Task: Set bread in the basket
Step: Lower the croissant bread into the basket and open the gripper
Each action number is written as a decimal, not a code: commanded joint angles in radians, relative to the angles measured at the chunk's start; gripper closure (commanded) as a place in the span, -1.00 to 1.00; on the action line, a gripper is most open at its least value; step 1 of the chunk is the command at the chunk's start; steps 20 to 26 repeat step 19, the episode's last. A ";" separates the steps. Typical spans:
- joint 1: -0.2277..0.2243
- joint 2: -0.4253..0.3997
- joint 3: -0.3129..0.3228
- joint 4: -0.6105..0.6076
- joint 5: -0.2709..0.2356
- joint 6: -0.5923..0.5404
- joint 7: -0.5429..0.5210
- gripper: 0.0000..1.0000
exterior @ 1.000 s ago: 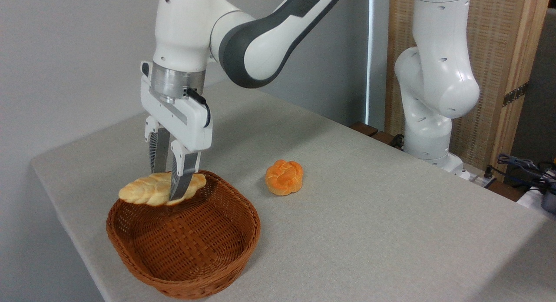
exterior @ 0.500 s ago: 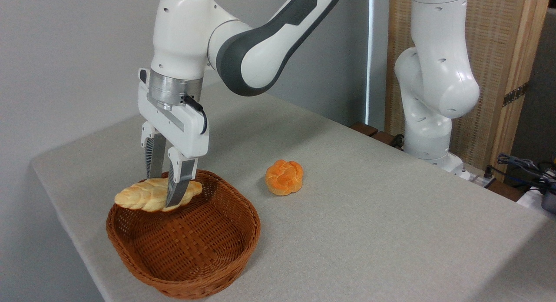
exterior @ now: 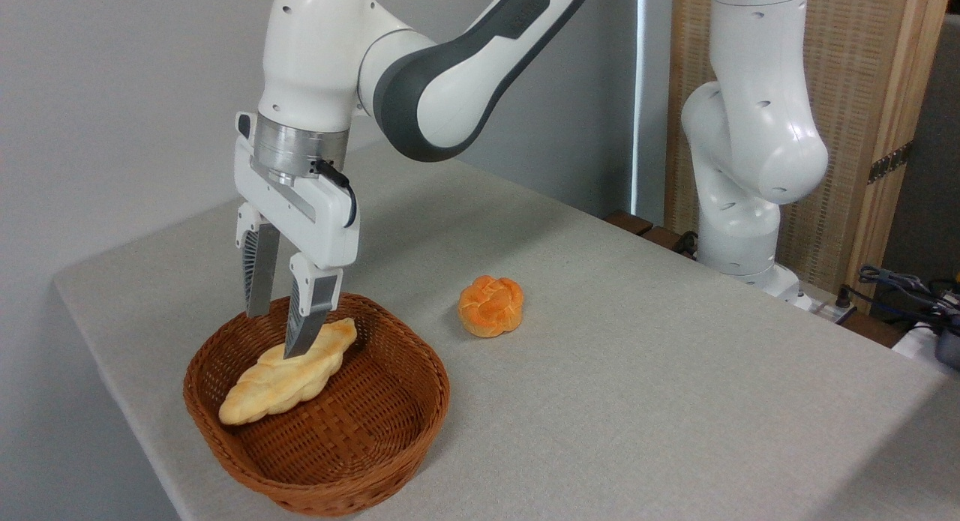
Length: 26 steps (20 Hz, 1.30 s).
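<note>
Since half a second ago the bread (exterior: 289,372) has left the gripper (exterior: 274,333) and dropped: it was pinched level above the rim, and it now lies inside the basket (exterior: 390,438), slanted, its upper right end resting against the far inner wall and its lower left end down toward the near-left side. The fingers have spread apart and the hand has kept its height, so the gripper stands open and holds nothing. In the single fixed camera view, the hand points down at a slant over the far-left part of the basket; the left finger (exterior: 253,277) hangs over the back rim, clear of the loaf, while the tip of the right finger (exterior: 304,322) overlaps the loaf's upper half in the picture, and whether it touches the crust cannot be told. In front of the loaf the basket's woven floor lies bare. To the right of the hand, well apart from the basket, a small round orange bun (exterior: 490,305) sits alone on the grey table (exterior: 637,401). Farther right, at the table's back edge, stands the arm's white base column (exterior: 750,146), with a wooden panel (exterior: 862,131) behind it and a tangle of cables (exterior: 907,285) at the far right edge.
</note>
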<state>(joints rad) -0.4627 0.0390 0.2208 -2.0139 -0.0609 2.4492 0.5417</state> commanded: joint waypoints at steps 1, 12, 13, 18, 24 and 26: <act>-0.007 -0.069 0.032 0.000 0.010 -0.018 -0.014 -1.00; -0.005 -0.156 0.109 0.104 0.015 -0.501 -0.008 -1.00; -0.005 -0.156 0.109 0.104 0.015 -0.519 -0.006 -1.00; -0.004 -0.154 0.109 0.106 0.013 -0.544 -0.011 -1.00; -0.004 -0.151 0.109 0.107 0.013 -0.542 -0.012 -1.00; -0.004 -0.151 0.109 0.107 0.013 -0.542 -0.012 -1.00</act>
